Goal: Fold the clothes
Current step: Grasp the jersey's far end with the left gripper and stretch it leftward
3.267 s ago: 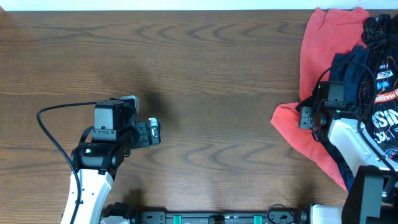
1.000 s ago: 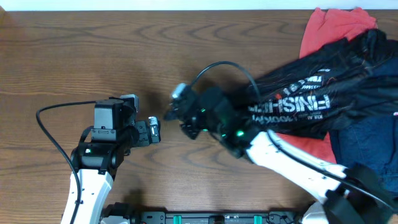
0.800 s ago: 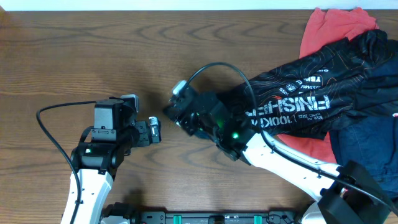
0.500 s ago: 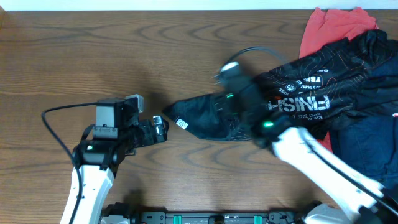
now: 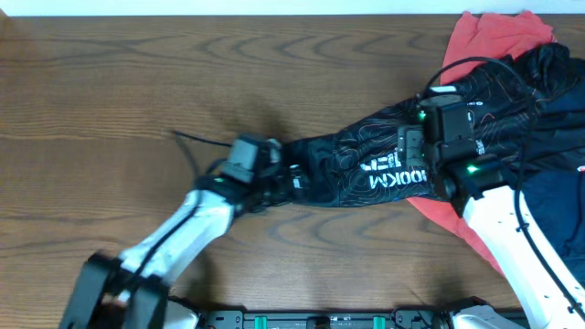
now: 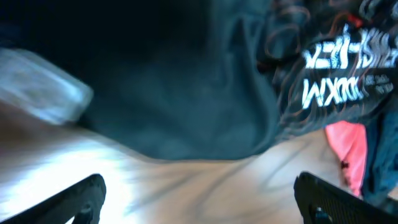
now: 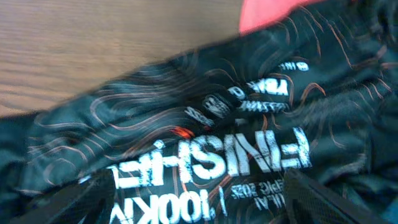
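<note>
The black jersey (image 5: 356,164) with orange contour lines and white lettering lies stretched from the table's middle to the pile at the right. My left gripper (image 5: 294,180) is open at the jersey's left end; in the left wrist view its fingers (image 6: 199,185) are spread over bare wood, with the dark cloth (image 6: 186,93) just ahead. My right gripper (image 5: 405,153) is open over the jersey's middle; in the right wrist view its fingers (image 7: 196,180) are spread above the white print (image 7: 217,124), holding nothing.
A coral-red garment (image 5: 484,46) lies under the jersey at the far right, with a corner showing below it (image 5: 439,206). A navy-blue garment (image 5: 558,210) lies at the right edge. The table (image 5: 137,91) is brown wood.
The right arm dragged the jersey out of the pile to the left, let go and drew back to the right. The left arm swung right to the jersey's left end.
</note>
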`<act>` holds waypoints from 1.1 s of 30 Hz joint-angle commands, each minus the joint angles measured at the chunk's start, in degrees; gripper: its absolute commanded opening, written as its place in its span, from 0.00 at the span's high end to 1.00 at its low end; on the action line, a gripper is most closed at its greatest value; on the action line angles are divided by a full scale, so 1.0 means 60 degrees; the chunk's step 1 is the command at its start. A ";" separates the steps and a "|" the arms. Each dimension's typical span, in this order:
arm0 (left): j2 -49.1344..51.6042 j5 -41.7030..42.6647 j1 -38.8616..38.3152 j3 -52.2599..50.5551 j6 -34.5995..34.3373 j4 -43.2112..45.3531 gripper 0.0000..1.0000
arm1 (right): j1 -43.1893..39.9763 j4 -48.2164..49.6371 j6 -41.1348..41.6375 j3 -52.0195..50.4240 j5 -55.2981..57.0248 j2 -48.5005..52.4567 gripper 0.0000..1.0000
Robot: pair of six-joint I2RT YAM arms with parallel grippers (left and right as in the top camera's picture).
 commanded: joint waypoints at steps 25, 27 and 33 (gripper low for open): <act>-0.0408 -0.0787 0.3974 0.0270 0.1548 0.1490 0.94 | -0.0382 -0.0495 0.0171 0.0040 0.0033 -0.0160 0.14; -0.0994 -0.0936 0.5373 0.0466 0.1566 0.1483 0.94 | -0.0379 -0.0495 0.0171 0.0040 0.0018 -0.0160 0.14; -0.1563 0.0044 0.7643 0.0554 0.1566 0.0729 0.28 | -0.0379 -0.0495 0.0168 0.0040 -0.0182 -0.0160 0.12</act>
